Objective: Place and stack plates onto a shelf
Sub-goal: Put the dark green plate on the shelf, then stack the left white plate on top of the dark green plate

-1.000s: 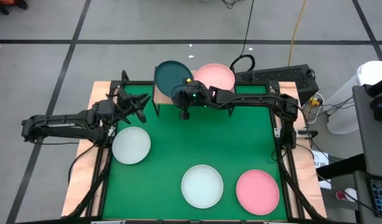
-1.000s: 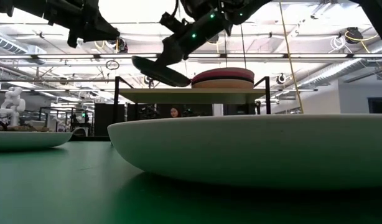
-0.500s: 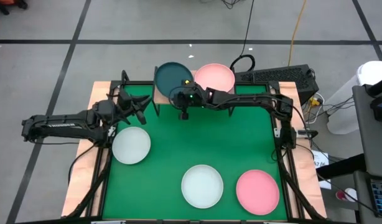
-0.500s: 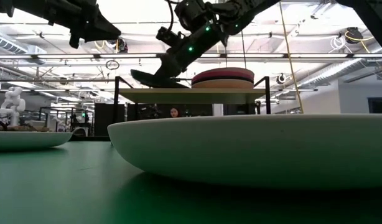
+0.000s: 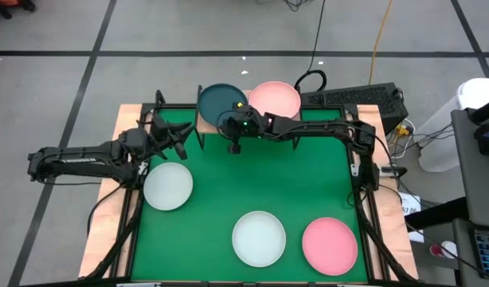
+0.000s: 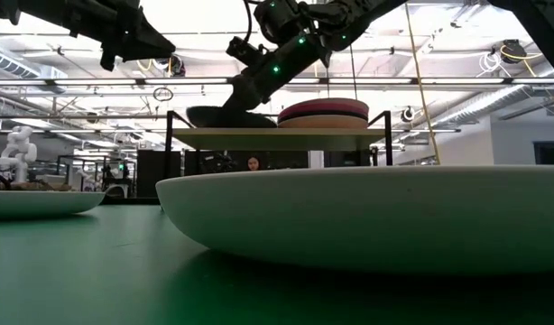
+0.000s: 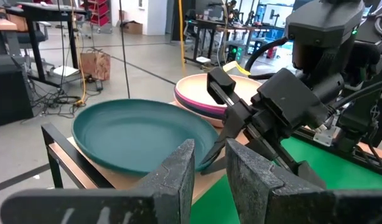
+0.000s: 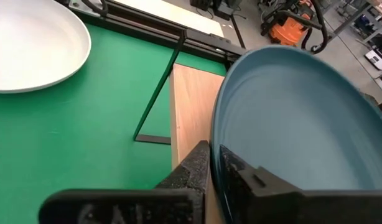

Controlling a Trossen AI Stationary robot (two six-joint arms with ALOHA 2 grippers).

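A dark teal plate [image 5: 219, 97] lies level on the left half of the light-wood shelf [image 6: 268, 137], next to a stack of pink and magenta plates [image 5: 274, 98] on the right half. My right gripper [image 5: 232, 121] is at the teal plate's near rim and shut on it. My left gripper [image 5: 179, 137] hovers open above the green table, left of the shelf and pointing at it. The left wrist view shows the teal plate [image 7: 135, 134] beyond its fingers. My right gripper pinches the teal plate's near rim [image 8: 214, 134], with one finger inside the dish and one outside. It comes slanting down from the table's right side. The plate [image 6: 218, 116] sits level with its underside on the shelf board.
Two pale mint-white plates [image 5: 167, 185] [image 5: 259, 237] and a pale pink plate [image 5: 330, 245] lie on the green table toward its near side. The shelf's thin black legs [image 8: 157, 99] stand at the far edge. The middle of the table is bare green.
My right gripper has moved down and a little toward the table's left, still shut on the teal plate. The plate was tilted above the shelf, then came down and levelled out onto the shelf's left half.
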